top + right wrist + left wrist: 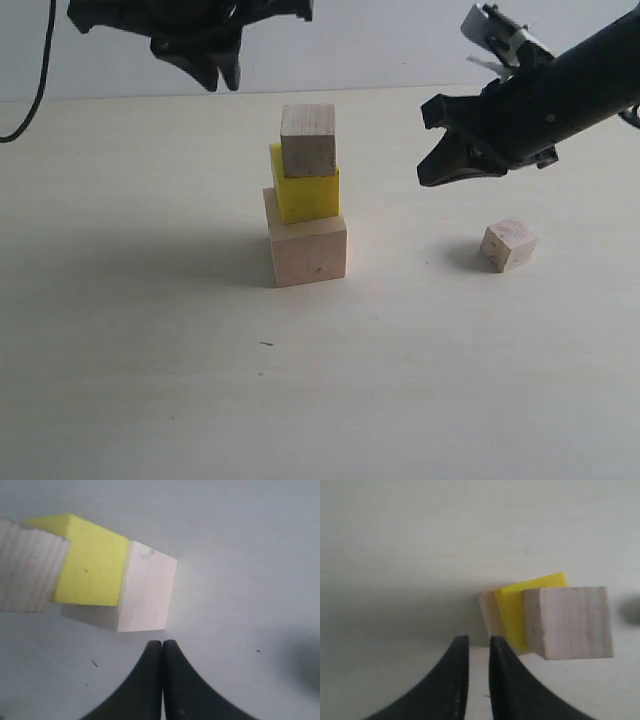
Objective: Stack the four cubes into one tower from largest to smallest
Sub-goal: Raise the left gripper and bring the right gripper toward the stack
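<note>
Cream table (150, 400), white wall (380, 50) behind; left tool (479, 647) slightly parted, right tool (162, 647) closed.

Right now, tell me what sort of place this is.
Probably a robotics lab bench: cream tabletop, plain white wall, black robot arm, and a stack of pale wood and yellow cubes.

The pale bench (150, 380) carries a large wood cube (308, 255) ahead of the left fingers (212, 68) and a small wood cube (508, 244) below the right fingers (442, 165).
</note>
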Available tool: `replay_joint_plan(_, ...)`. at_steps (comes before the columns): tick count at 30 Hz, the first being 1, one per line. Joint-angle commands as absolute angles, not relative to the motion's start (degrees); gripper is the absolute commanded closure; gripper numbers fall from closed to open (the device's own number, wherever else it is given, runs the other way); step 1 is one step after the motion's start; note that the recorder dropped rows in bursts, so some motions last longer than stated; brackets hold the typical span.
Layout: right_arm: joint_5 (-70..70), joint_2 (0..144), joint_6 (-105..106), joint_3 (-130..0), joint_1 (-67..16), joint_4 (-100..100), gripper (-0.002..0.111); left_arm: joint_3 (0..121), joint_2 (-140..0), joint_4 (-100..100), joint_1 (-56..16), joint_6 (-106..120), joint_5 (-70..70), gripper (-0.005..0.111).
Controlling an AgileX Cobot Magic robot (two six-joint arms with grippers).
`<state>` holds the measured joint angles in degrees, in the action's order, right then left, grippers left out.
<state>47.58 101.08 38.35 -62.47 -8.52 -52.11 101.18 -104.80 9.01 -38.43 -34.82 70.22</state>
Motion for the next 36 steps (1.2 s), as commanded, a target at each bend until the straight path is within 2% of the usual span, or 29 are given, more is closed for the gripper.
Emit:
replay_joint_plan(1,49.0,106.1,41.2,-62.1,-9.0,-56.5,0.108,95.3,-102.7,10.7,-36.5,-33.0,70.0,0.105)
replay_joint_plan(10,46.2,109.5,42.5,-62.1,-14.6,-57.9,0.108,85.5,-102.4,10.7,-34.5,-31.7,70.0,0.107)
replay_joint_plan(16,43.7,109.8,42.2,-62.1,-14.6,-58.3,0.108,81.1,-102.4,10.1,-33.8,-31.7,70.0,0.107)
replay_joint_plan(36,46.9,114.0,48.0,-62.2,-14.6,-66.3,0.108,79.2,-102.4,8.6,-33.8,-30.2,70.0,0.107)
